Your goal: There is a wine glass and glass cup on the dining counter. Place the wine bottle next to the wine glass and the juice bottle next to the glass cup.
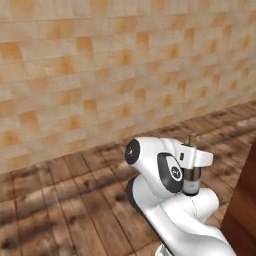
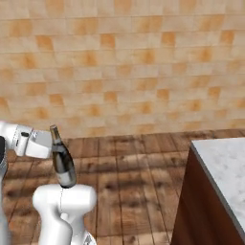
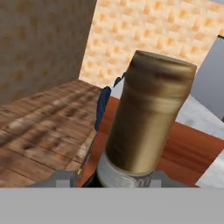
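My gripper (image 2: 53,143) is shut on the neck of the wine bottle (image 2: 63,167), a dark slim bottle hanging upright in the air over my own arm. In the left base view the wine bottle (image 1: 191,180) peeks out behind the gripper (image 1: 192,158). Close up in the hand view, the wine bottle's tan-topped neck (image 3: 148,122) rises from between the fingers. A corner of the dining counter (image 2: 225,162), marble over a reddish-brown panel, stands to the right of the bottle and apart from it. The wine glass, glass cup and juice bottle are out of view.
A tan tiled wall (image 2: 124,67) runs across the back, with wooden floor (image 2: 134,162) between it and the counter. The counter's brown panel (image 1: 245,200) edges the left base view. A dark blue object (image 3: 103,107) stands beside the counter (image 3: 192,116) in the hand view.
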